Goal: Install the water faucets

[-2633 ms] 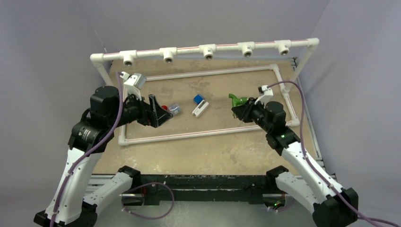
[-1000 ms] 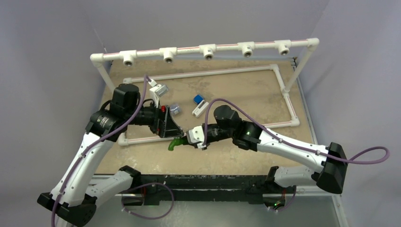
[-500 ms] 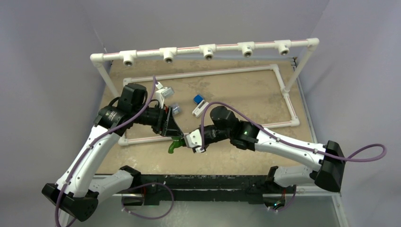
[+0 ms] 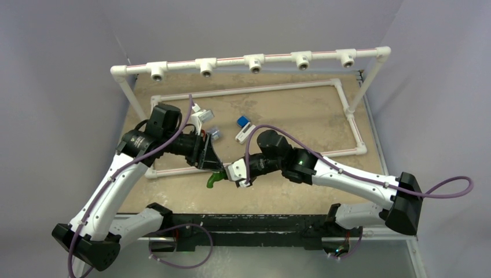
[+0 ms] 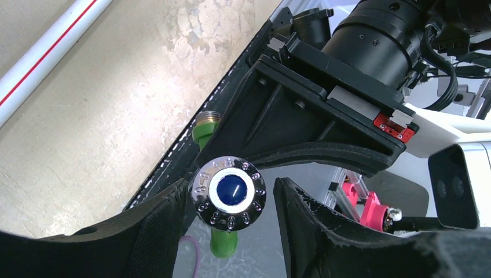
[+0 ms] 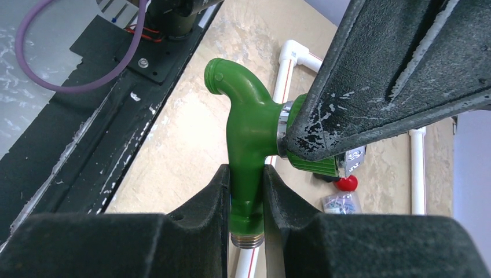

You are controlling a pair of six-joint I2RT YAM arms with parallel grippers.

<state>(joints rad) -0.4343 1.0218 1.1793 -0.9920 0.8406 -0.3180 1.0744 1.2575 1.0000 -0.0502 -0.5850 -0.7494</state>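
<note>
From the top, your right gripper is clamped on the green faucet at about 6 o'clock on the table, spout right by the near edge. Open room is up toward 1 o'clock, and a white box-like thing lies near the middle. Left wrist: the left gripper stands parted around the chrome handle cap, with a gap on its 3 o'clock side. Right wrist: pads pinch the green stem. 2.6 s ago that faucet was over at 2 o'clock.
</note>
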